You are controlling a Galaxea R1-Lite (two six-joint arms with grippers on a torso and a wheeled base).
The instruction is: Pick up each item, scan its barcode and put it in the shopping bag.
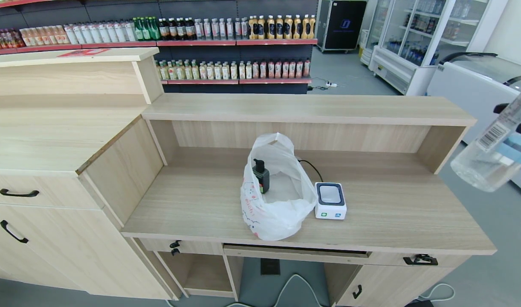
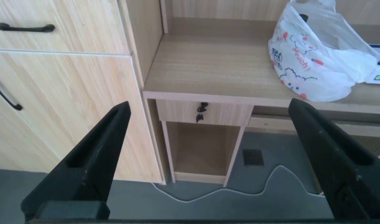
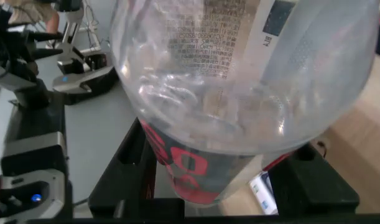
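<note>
One white bag (image 1: pixel 269 217); one dark pump bottle (image 1: pixel 261 175) inside it; one white scanner (image 1: pixel 330 200); one clear bottle (image 1: pixel 486 166); one wooden counter (image 1: pixel 392 221); two shelves (image 1: pixel 239 42) of drinks.

A pale wooden worktop (image 1: pixel 392 204) with a raised ledge (image 1: pixel 307 108) adjoins a taller cabinet (image 1: pixel 51 128) with black-handled drawers (image 1: pixel 51 192). Behind, red-edged shelves (image 1: pixel 201 42) carry bottles. Glass-door fridges (image 1: pixel 414 38) and a freezer (image 1: pixel 469 81) stand on the grey floor (image 1: pixel 350 68).

A white plastic shopping bag (image 1: pixel 273 215) sits on the pale wooden counter (image 1: pixel 397 217), a dark pump bottle (image 1: pixel 261 177) upright inside it. A white box scanner (image 1: pixel 330 200) stands just beside its right. A clear plastic bottle (image 1: pixel 495 149) hangs past the counter's right end.
</note>
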